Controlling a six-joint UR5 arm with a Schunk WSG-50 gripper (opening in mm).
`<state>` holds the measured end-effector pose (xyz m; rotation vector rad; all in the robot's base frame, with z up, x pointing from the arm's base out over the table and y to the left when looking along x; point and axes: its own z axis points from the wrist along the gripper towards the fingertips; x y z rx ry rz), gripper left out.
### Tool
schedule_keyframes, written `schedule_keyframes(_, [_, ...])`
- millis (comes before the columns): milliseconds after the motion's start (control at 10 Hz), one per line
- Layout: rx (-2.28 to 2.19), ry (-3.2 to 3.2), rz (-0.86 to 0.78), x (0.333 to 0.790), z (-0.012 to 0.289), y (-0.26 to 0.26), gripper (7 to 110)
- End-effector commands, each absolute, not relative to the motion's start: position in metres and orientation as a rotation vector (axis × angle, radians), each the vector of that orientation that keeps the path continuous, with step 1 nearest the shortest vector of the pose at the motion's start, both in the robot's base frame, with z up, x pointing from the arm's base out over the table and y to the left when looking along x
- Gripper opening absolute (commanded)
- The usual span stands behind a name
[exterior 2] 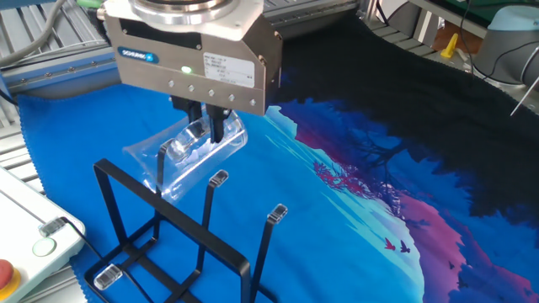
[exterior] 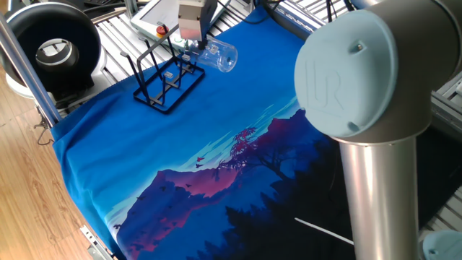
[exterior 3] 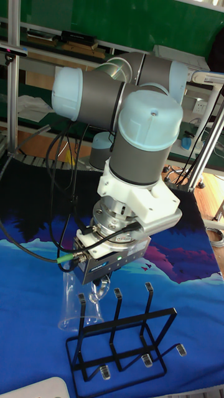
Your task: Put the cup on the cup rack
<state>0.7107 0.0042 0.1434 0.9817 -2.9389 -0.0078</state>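
The clear cup [exterior 2: 181, 160] hangs tilted on its side in the air, its open mouth toward the rack's prongs. My gripper [exterior 2: 205, 133] is shut on the cup's handle. In one fixed view the cup [exterior: 219, 57] sticks out to the right of the gripper [exterior: 193, 45], just above the rack's far end. The black wire cup rack [exterior: 162, 78] stands on the blue cloth; in the other fixed view its upright prongs [exterior 2: 210, 219] rise right in front of the cup. The tall fixed view shows the cup [exterior 3: 81, 305] behind the rack [exterior 3: 121, 342], below the gripper [exterior 3: 99, 287].
A white pendant with a red button [exterior 2: 21, 244] lies just left of the rack. A black round fan-like unit [exterior: 50, 47] sits beyond the table's corner. The cloth's dark printed area [exterior: 238, 173] stretches toward the arm's base [exterior: 361, 108].
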Motion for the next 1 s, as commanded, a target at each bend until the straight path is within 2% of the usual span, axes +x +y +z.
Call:
schedule_keyframes(0, [1.050,-2.959,-0.004,0.732,0.142,0.017,7])
schedule_keyframes(400, [1.167,-2.946,0.043,0.745,0.138,0.012,7])
schedule_keyframes(900, [1.128,-2.927,0.049,0.735,0.140,0.011,7])
